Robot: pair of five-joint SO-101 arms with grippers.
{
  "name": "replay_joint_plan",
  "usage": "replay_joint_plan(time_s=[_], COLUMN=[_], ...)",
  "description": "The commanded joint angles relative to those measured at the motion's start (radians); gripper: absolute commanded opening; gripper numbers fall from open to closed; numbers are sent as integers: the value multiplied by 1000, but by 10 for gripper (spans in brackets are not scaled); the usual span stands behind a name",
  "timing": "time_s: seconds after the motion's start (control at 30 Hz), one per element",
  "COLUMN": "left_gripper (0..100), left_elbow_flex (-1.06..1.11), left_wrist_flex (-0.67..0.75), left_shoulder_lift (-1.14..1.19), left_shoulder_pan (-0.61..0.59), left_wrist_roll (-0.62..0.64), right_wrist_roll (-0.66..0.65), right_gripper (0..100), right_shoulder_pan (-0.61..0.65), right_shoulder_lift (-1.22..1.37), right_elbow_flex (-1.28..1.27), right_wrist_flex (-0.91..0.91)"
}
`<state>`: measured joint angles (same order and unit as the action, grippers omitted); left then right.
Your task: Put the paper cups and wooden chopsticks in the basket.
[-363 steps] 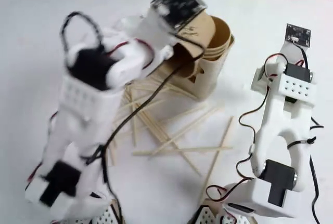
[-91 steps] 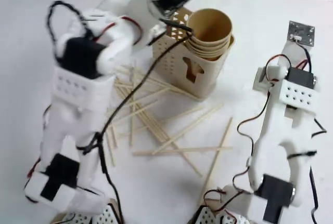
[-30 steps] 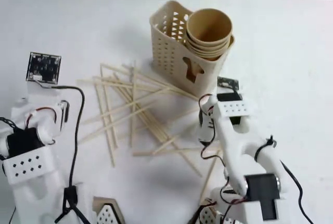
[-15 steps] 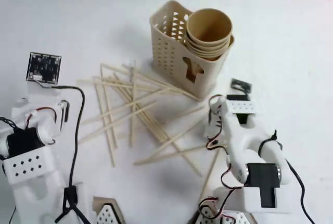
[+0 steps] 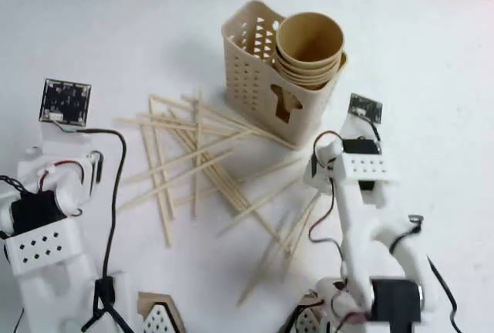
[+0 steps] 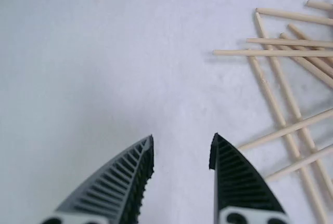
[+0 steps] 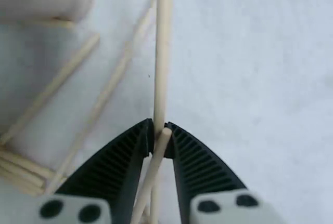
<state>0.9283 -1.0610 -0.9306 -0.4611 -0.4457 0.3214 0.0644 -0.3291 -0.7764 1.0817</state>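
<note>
1. The paper cups (image 5: pixel 310 39) stand nested in one stack inside the basket (image 5: pixel 255 78), so that half of the task looks finished.
2. The wooden chopsticks (image 5: pixel 197 155) lie loose and crossed on the table (image 5: pixel 432 55), fanned out from the foot of the basket toward the arms. None can be seen inside the basket.
3. The step in hand is picking up chopsticks. The right gripper (image 7: pixel 159 135) is near the basket, on the side facing the arms, with its jaws pinched nearly together on what look like two sticks. One stick (image 7: pixel 162 52) points straight out ahead of the jaws, and the other crosses it at a slant.
4. The left gripper (image 6: pixel 182 154) is well apart from the basket, over bare table just beside the far end of the pile. Its jaws stand moderately apart and hold nothing.
5. The next move likely calls for lifting the pinched sticks above the basket's rim and tipping them upright. They should be released into the free space beside the cups.
6. The crossed stick looks loosely caught and may slip out on the way up.
</note>
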Motion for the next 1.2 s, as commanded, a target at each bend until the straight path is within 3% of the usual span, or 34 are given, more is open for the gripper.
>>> replay_joint_plan(time_s=[0.0, 0.3, 0.7, 0.97, 1.17], left_gripper=[188, 188, 188, 187, 186], left_elbow_flex=[12, 84, 187, 216, 222], left_wrist_flex=[25, 100, 175, 170, 170], left_shoulder_lift=[-22, -22, -22, -22, -22], left_shoulder_pan=[-2, -2, -1, -1, -1], left_wrist_roll=[6, 6, 11, 14, 14], right_wrist_roll=[5, -12, -37, -37, -38], right_gripper=[17, 17, 17, 17, 17], right_shoulder_pan=[2, 13, 176, 211, 211], right_shoulder_lift=[-162, -550, -832, -814, -615], right_elbow_flex=[14, 20, 269, 311, 319], right_wrist_flex=[36, 59, 47, -371, -748])
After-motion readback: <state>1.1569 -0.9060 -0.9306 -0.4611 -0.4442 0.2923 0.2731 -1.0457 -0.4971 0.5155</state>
